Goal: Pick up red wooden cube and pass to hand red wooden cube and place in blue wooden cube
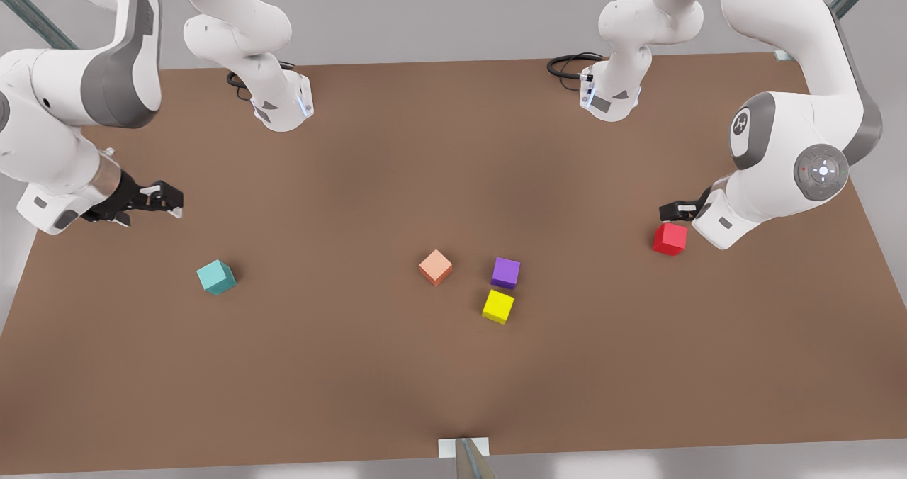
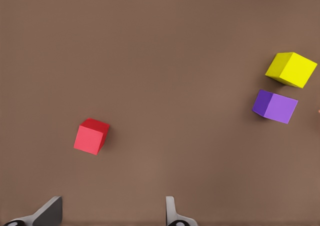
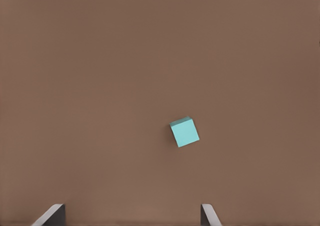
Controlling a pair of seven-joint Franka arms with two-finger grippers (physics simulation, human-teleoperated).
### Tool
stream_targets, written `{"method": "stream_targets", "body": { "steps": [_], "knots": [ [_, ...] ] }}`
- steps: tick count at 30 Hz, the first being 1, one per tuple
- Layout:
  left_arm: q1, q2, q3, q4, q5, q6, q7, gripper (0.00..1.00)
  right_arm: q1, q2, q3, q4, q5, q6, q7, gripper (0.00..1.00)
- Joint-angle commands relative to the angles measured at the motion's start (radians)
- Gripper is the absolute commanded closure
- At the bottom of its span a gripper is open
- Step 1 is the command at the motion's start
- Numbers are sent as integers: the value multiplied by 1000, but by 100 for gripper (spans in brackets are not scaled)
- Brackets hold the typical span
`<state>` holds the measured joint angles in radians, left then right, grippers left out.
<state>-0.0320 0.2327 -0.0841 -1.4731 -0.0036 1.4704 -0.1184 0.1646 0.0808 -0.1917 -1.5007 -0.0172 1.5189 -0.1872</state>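
Flat matte brown table [image 1: 397,365], bearing five small plain-faced wooden cubes of equal size. Left gripper [image 1: 679,210], black, on the white-and-grey arm at the front view's right, hangs just above the bright red wooden cube [image 1: 669,239]; in the left wrist view its fingers [image 2: 49,212] stand spread and released, the red cube [image 2: 91,136] ahead of them, not between them. Step in hand, as judged: approach for the pick-up; the next move calls for centring over the cube, squaring to its faces, and descending. Right gripper [image 1: 159,199], the receiving hand with white-tipped linkage fingers, waits released near the teal-blue wooden cube [image 1: 216,276], the goal. Mid-table: salmon-orange cube [image 1: 435,266], purple cube [image 1: 505,272], yellow cube [image 1: 498,306].
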Motion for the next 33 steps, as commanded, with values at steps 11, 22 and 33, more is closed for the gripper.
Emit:
{"method": "stream_targets", "body": {
  "steps": [11,22,33],
  "knots": [
    [4,7,147,-476,8,542,522,0,-27,4,0,-16,8,-20,-60,0],
    [72,91,170,-645,7,758,902,0,-22,20,0,-26,8,-48,-100,0],
    [80,149,172,-688,4,877,899,0,-20,27,3,-32,6,-52,-98,0]
  ]
}}
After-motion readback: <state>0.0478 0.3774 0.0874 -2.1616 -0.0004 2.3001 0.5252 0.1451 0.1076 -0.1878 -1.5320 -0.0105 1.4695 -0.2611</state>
